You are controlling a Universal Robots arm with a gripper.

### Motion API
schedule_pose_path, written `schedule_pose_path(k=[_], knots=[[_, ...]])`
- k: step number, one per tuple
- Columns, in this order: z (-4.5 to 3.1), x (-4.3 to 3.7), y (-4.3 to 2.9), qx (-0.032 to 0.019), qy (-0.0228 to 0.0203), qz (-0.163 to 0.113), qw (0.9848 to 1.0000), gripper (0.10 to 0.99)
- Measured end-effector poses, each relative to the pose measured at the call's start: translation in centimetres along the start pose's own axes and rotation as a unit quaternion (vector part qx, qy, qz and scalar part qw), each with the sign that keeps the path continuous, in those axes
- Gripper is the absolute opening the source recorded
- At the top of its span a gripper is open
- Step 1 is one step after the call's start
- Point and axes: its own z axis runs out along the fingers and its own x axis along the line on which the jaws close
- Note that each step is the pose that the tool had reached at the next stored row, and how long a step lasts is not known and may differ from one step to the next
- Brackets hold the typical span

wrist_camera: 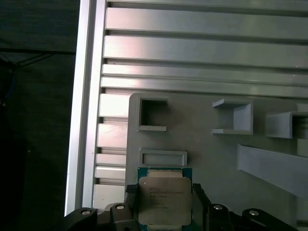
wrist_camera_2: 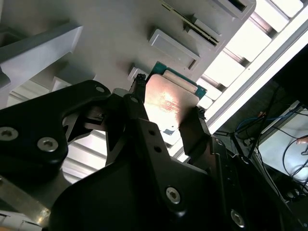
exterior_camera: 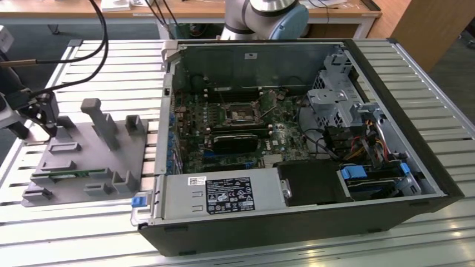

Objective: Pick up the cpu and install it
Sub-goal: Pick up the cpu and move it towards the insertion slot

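The cpu (wrist_camera: 163,202), a thin, stiff, light square with a smooth metal lid on a green board, sits between the fingers (wrist_camera_2: 191,132) of the gripper (wrist_camera: 164,188), which stand just its width apart and press on two opposite edges. That edge hold suits it, since the lid looks slippery and the underside is likely fragile. It is by an edge of the grey holder tray (wrist_camera: 207,144) on the slatted counter (wrist_camera: 192,53), well apart from the open computer case (exterior_camera: 297,139).
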Motion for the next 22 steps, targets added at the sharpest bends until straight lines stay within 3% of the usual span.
schedule_pose_path(k=[22], knots=[[-0.94,0.01,0.11,0.0000,0.0000,0.000,1.0000,0.533]])
